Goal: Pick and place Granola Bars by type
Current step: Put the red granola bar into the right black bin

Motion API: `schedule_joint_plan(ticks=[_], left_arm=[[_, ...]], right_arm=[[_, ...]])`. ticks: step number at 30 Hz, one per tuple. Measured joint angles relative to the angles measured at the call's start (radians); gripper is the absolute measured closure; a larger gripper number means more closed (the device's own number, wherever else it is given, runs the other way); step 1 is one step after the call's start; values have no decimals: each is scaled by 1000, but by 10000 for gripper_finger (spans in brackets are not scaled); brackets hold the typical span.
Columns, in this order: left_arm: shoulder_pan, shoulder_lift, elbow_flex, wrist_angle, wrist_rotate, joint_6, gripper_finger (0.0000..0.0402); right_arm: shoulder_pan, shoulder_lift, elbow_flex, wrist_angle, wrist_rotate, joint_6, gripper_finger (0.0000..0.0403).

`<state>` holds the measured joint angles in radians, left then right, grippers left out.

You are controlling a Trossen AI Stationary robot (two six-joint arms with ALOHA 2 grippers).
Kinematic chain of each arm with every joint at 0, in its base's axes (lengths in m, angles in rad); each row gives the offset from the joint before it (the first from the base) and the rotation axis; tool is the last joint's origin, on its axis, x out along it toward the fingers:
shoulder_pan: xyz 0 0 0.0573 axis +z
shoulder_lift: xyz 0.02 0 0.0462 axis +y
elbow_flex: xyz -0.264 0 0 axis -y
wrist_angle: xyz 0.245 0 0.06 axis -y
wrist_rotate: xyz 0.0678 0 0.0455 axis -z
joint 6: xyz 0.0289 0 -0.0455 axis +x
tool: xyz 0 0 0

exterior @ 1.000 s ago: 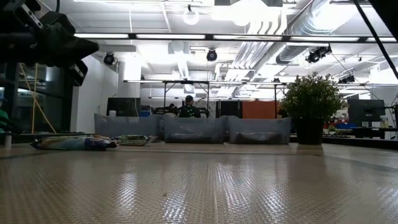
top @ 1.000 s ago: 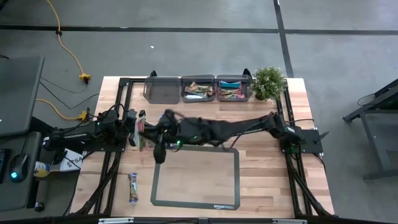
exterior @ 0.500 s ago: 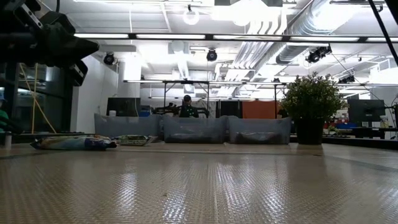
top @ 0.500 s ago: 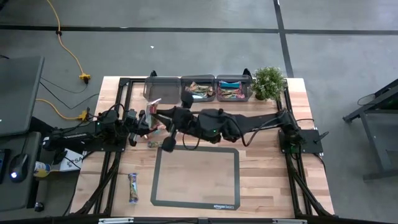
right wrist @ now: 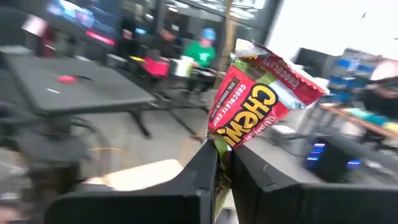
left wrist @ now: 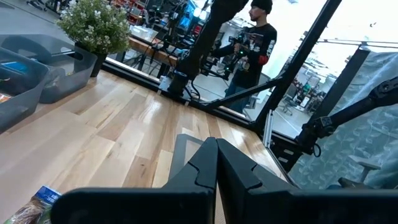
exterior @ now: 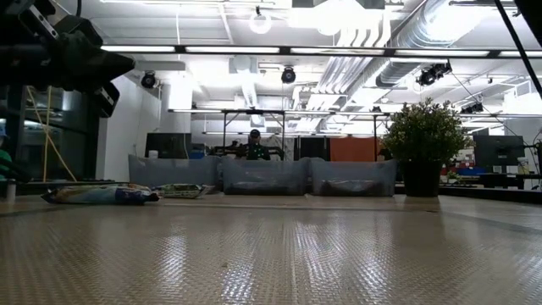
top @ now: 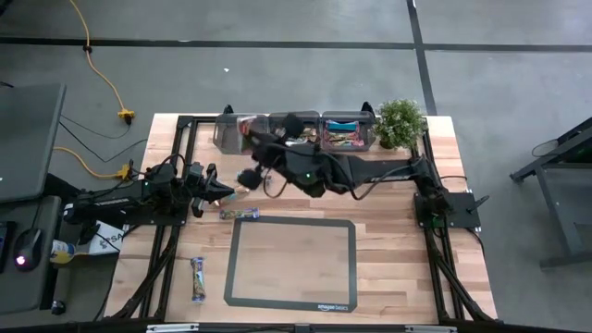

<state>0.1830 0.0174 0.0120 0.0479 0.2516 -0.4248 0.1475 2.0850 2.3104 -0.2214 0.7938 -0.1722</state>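
Over the wooden table (top: 398, 231), the right gripper (top: 248, 129) hangs by the bins (top: 294, 132), apparently above the leftmost; its wrist view and the high view show it pinching a red granola bar (right wrist: 258, 102). Left gripper (left wrist: 216, 155), pressed together, has another bar (top: 239, 214) lying just beside it.

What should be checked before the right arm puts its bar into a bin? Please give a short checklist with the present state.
1. Right gripper shut on the red granola bar: ok, the bar stands up between the fingers.
2. Right gripper over the bins: ok, it hangs near the left bin in the high view.
3. Left bin free for the bar: cannot tell, the arm covers part of it.
4. Left gripper shut and out of the way: ok, it waits at the table's left side.
5. Bars left on the table: not ok, one by the mat, one near the front, more by the left gripper's tip.
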Motion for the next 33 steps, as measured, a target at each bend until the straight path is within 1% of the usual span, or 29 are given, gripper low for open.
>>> schedule_joint_plan(ticks=[4, 7, 10, 13, 17, 20, 23, 27, 30, 33], left_arm=[[0, 0, 0, 0, 0, 0, 401], [0, 0, 0, 0, 0, 0, 401], [0, 0, 0, 0, 0, 0, 401], [0, 0, 0, 0, 0, 0, 401], [0, 0, 0, 0, 0, 0, 401], [0, 0, 0, 1, -1, 0, 401], [0, 0, 0, 1, 0, 0, 401], [0, 0, 0, 1, 0, 0, 401], [0, 0, 0, 1, 0, 0, 401], [0, 0, 0, 1, 0, 0, 401]], right_arm=[[-34, -1, 0, -7, 65, -57, 384], [-65, -18, -1, -53, 74, -63, 386], [-102, -42, -1, -136, 98, -42, 384], [-138, -71, -1, -271, 136, -12, 383], [-189, -118, -1, -515, 172, 54, 387], [-233, -155, -1, -708, 175, 131, 388], [-288, -185, -1, -876, 161, 195, 385], [-373, -200, 0, -1023, 109, 186, 383], [-450, -198, -2, -1086, 23, 139, 386], [-530, -188, -3, -1105, -71, 99, 388]])
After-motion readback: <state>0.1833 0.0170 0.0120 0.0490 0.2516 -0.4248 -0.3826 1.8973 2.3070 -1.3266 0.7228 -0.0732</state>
